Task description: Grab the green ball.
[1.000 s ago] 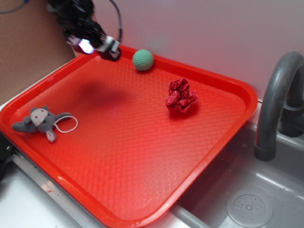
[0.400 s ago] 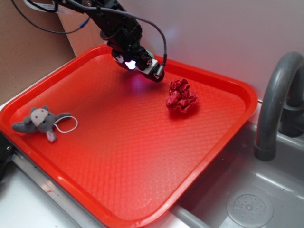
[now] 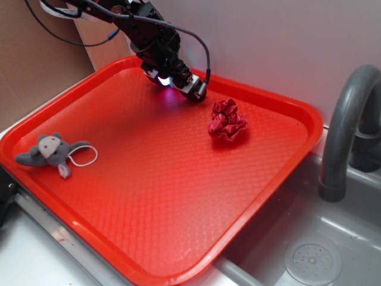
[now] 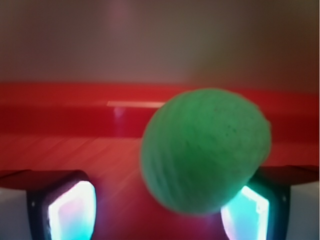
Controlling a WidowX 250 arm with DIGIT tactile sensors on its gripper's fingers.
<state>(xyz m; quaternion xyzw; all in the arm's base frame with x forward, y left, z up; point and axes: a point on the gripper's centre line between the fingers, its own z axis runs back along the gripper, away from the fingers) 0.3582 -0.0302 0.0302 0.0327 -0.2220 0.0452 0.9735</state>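
The black pincer [image 4: 157,210] is straddling the pale green knitted-looking ball [image 4: 206,150], jaws apart; the ball is sitting nearer its right finger [image 4: 250,210]. Closing and lifting are remaining, I judge.

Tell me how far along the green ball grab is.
Approach looks done: the gripper is at the tray's far edge, and the wrist view shows the green ball between open fingers, nearer the right one. Closing and lifting remain.
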